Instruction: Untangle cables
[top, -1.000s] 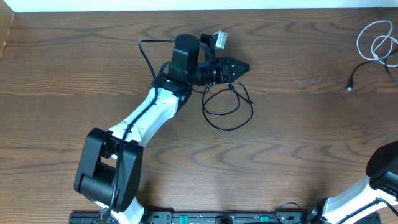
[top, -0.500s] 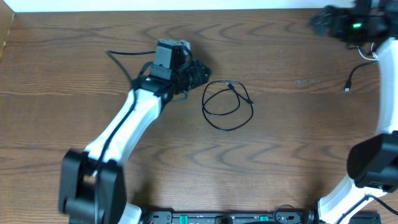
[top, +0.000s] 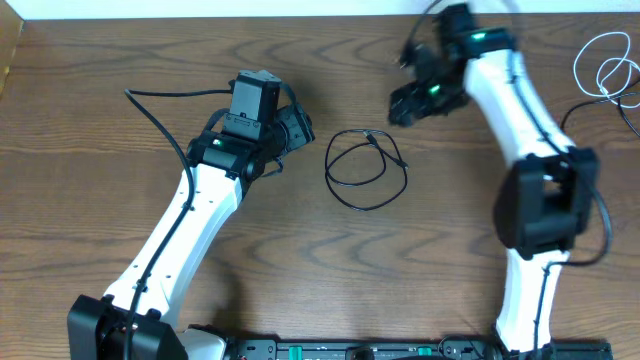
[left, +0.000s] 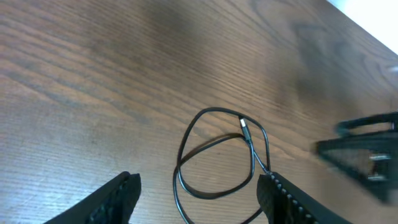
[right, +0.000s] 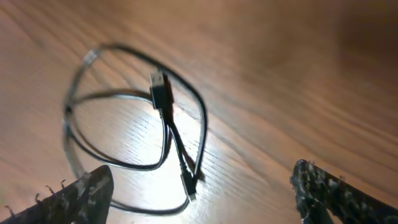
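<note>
at the middle of the brown wood-grain table (top: 450, 260) lies the thin black cable (left: 243, 126), wound into a loose double loop with one small plug end lying across the ring. well apart from it, at the far right corner, sits the thin white cable (top: 579, 60), coiled and partly cut off by the frame edge. a thick black wire (top: 175, 94) arcs over the wood beside the white left arm (top: 200, 210), and a dark rail (top: 350, 351) runs along the near edge. nothing lies over the black loop. the left gripper (left: 199, 183) hangs just left of it and the right gripper (right: 202, 174) just beyond its far right side. each pincer stands wide apart, with only bare wood and cable showing between the fingers, and neither has hold of anything. the right wrist view is smeared, so the plug shapes there are hard to read, and in the left wrist view the right gripper is only a dark blur at the right edge. which strand of the loop crosses over which i cannot tell. a pale strip (top: 200, 8) borders the table's far edge.
</note>
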